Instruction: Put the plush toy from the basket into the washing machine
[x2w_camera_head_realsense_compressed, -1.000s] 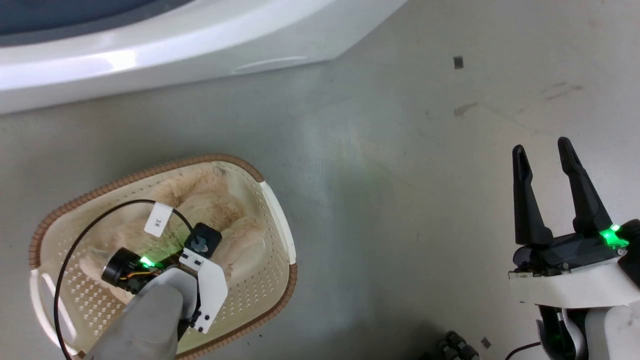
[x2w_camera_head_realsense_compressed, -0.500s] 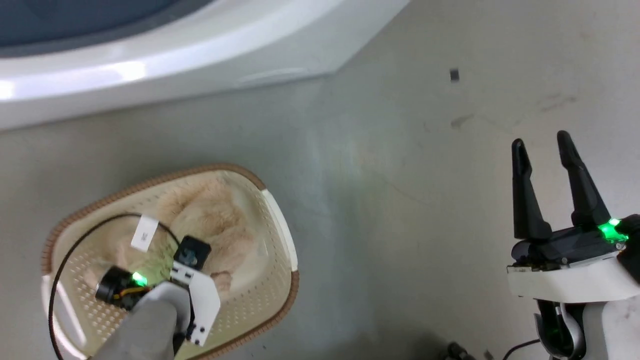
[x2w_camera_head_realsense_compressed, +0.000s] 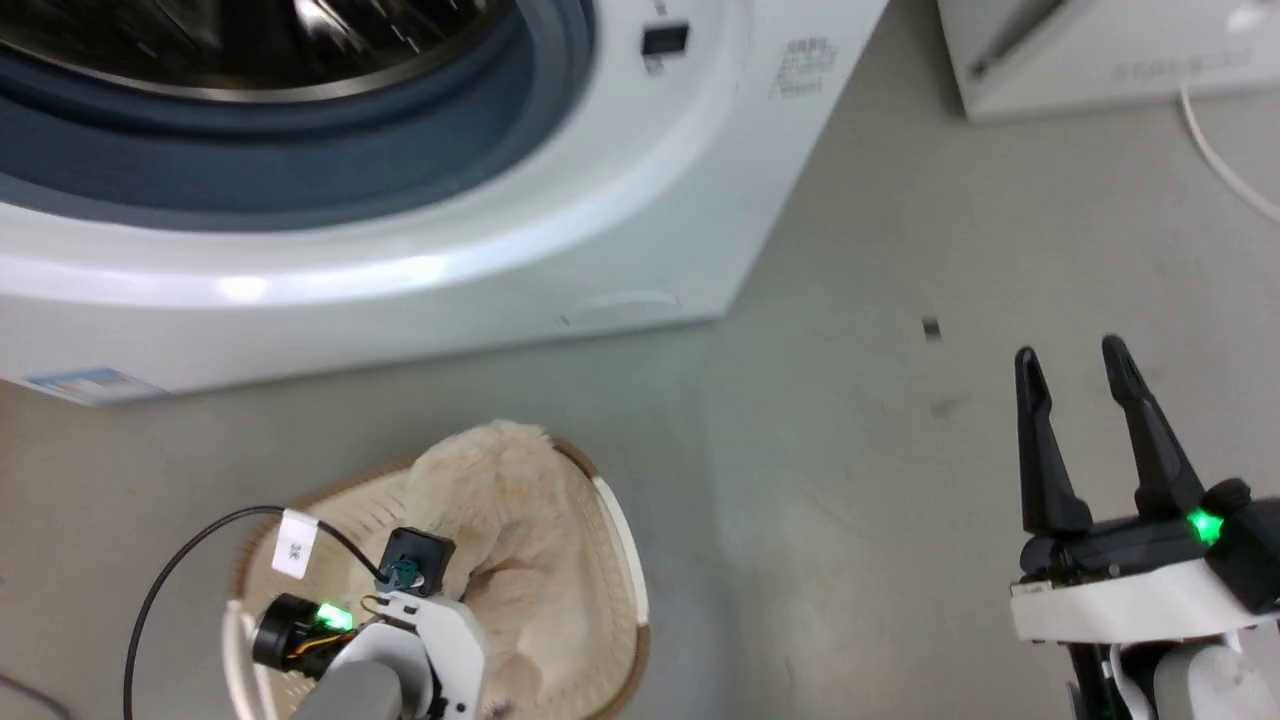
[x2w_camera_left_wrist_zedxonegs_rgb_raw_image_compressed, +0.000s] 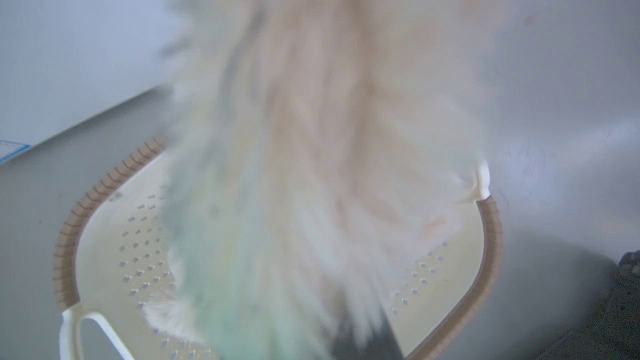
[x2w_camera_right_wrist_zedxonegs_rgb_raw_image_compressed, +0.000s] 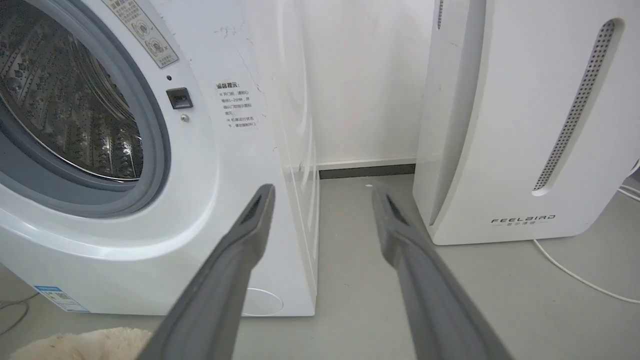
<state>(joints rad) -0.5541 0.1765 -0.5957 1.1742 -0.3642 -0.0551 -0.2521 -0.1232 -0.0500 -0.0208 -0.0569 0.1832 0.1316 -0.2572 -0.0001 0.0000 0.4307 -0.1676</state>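
One grey floor (x2w_camera_head_realsense_compressed: 850, 280), washing machine (x2w_camera_head_realsense_compressed: 400, 270), plush toy (x2w_camera_head_realsense_compressed: 510, 500) over basket (x2w_camera_head_realsense_compressed: 628, 570)

Bright, even indoor light is falling from above. In the head view a white glare band is shining along the front of the washing machine (x2w_camera_head_realsense_compressed: 330, 285), and its steel drum (x2w_camera_right_wrist_zedxonegs_rgb_raw_image_compressed: 60, 100) is glinting. The plush toy (x2w_camera_left_wrist_zedxonegs_rgb_raw_image_compressed: 320, 150) is appearing strongly blurred in the left wrist view, with green light tinting its lower fur. A soft shadow is lying on the floor (x2w_camera_left_wrist_zedxonegs_rgb_raw_image_compressed: 545, 270) beside the basket (x2w_camera_left_wrist_zedxonegs_rgb_raw_image_compressed: 492, 240).
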